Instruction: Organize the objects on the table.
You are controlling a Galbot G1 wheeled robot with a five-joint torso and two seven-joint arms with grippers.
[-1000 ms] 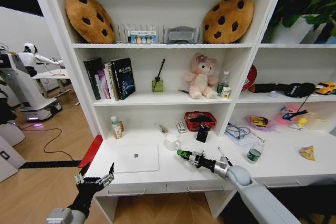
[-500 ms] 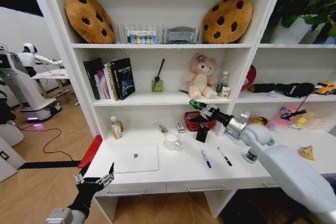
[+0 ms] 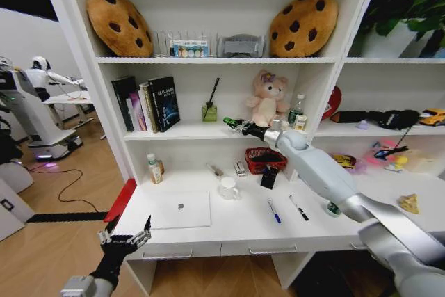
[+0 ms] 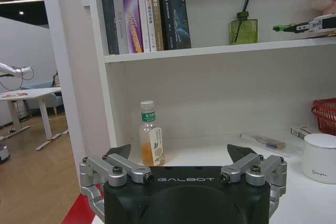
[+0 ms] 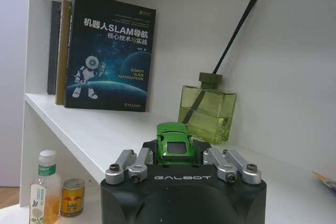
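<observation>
Right claw clamped on the green toy car, held over the middle shelf.
The car sits between the fingers, long axis in line with the claw, nose outward toward the green diffuser bottle and books. Left claw hangs open off the white bench's front left corner. Laptop and both pens lie on the bench.

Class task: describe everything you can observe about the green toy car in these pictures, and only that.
The green toy car is a small, glossy bright-green model, plastic or painted metal by its look, with dark tinted windows and a low sports-car shape. It is clamped between the fingers of the right gripper, level, one end pointing away from the wrist. The gripper holds it above the middle shelf, near the green diffuser bottle. It is not resting on the shelf.
</observation>
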